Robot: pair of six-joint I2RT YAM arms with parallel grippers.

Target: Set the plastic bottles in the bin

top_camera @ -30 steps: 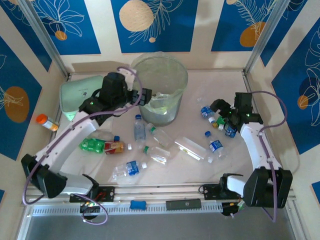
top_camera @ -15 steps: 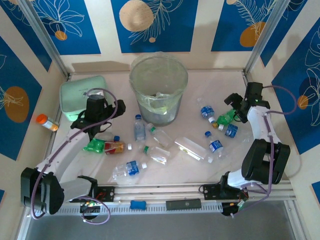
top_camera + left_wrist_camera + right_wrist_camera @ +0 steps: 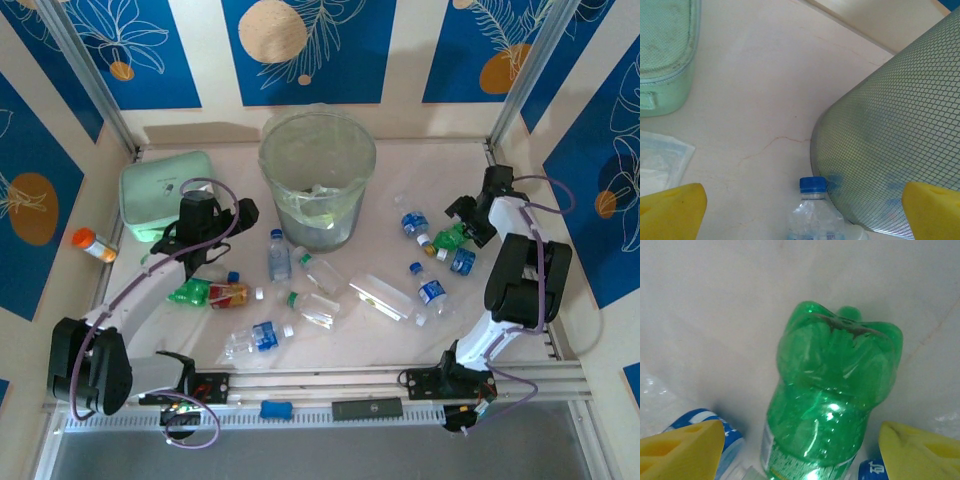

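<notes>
Green bottle (image 3: 832, 390) was found translucent, lobed base up-frame, lying rt of bin (image 3: 340, 215) amid blue-labelled bottles (image 3: 461, 262). Its cap end was cut off in rt wrist view. Right gripper (image 3: 802, 440) was set part-open astride it, no contact seen. Left gripper (image 3: 805, 210) was spread wide, empty, over clear blue-capped bottle (image 3: 815, 186) just beside bin wall, whose mesh was resolved at L wrist.

The left arm (image 3: 140, 285) and right arm (image 3: 525, 275) are built of white links with black joint housings. A purple cable (image 3: 207, 181) loops along each. The left end effector (image 3: 800, 210) and right end effector (image 3: 800, 450) carry bright yellow fingers (image 3: 682, 447).
</notes>
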